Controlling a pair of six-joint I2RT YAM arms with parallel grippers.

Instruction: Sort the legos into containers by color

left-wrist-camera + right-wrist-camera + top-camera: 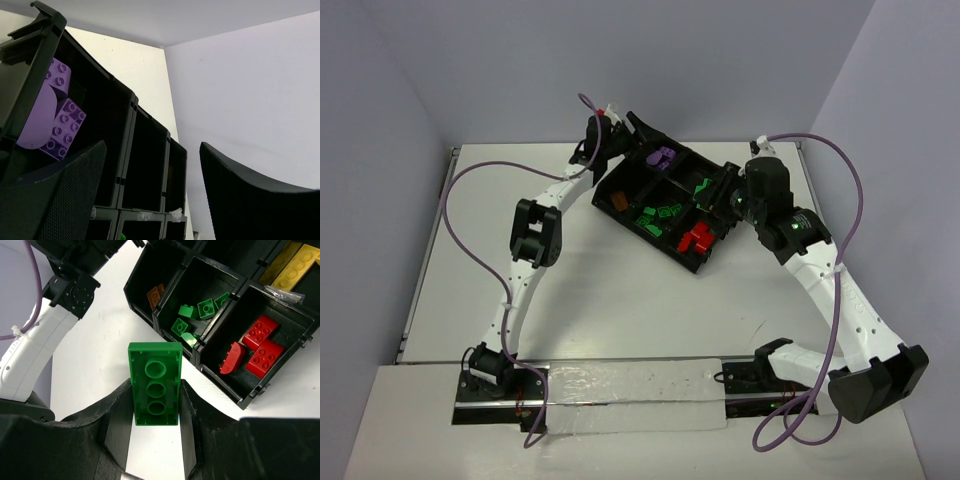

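Observation:
The black divided tray [692, 262] sits at the back of the table. Its containers hold purple legos [663, 157], green legos [660, 214], red legos [698, 238] and an orange one [618, 200]. My left gripper [617, 132] hangs over the tray's far left corner. In the left wrist view the left gripper [152, 146] is open with nothing between its fingers, and the purple legos [56, 115] lie in the compartment beside it. My right gripper [155, 390] is shut on a green brick [155, 360], held underside up over the tray's right end. Green pieces [197, 314] and red pieces [256, 347] lie in the compartments ahead of it.
Yellow plates [295, 262] fill a far compartment. The left arm [35, 355] shows at the left of the right wrist view. Purple cables [460, 215] loop over the white table. A wall stands close behind the tray.

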